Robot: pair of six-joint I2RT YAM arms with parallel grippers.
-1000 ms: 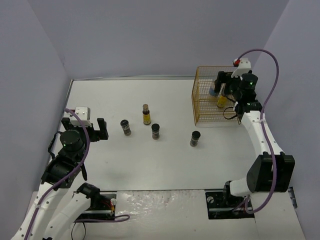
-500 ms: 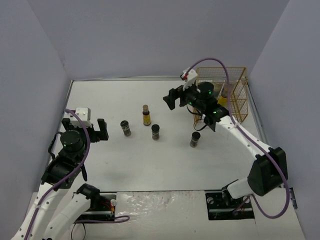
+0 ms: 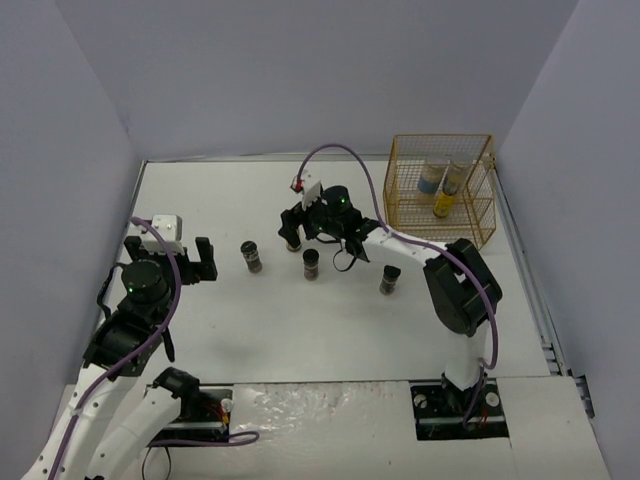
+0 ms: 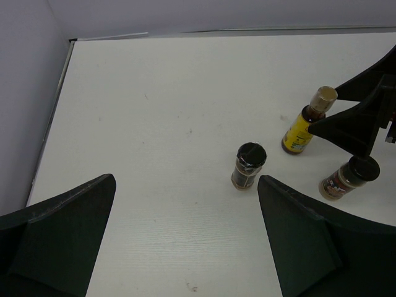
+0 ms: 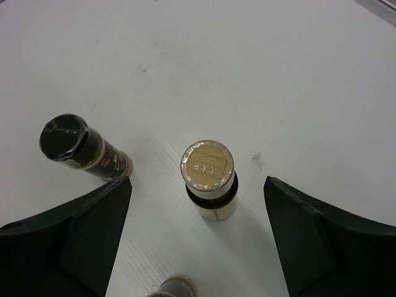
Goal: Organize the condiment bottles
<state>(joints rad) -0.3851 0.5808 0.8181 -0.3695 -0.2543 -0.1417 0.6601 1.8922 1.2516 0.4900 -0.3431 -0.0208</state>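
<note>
The right claw [image 5: 197, 184] stands spread around the slim yellow-labelled bottle [image 5: 208, 176] on the tabletop [image 5: 278, 74] — apparently not touching it. The left claw [image 4: 185, 182], well away, gapes empty — a dark jar [image 4: 249, 166] before it.

The top camera looks down on the whole table [image 3: 230, 320] from above and behind. The left wrist camera looks slantwise across it. The right wrist camera looks straight down, close over the yellow-labelled bottle [image 5: 208, 179], which both wrist views share.

Matt white table [image 5: 260, 68], yellow wire rack [image 3: 478, 215], glossy gold-capped bottle [image 5: 209, 176].
</note>
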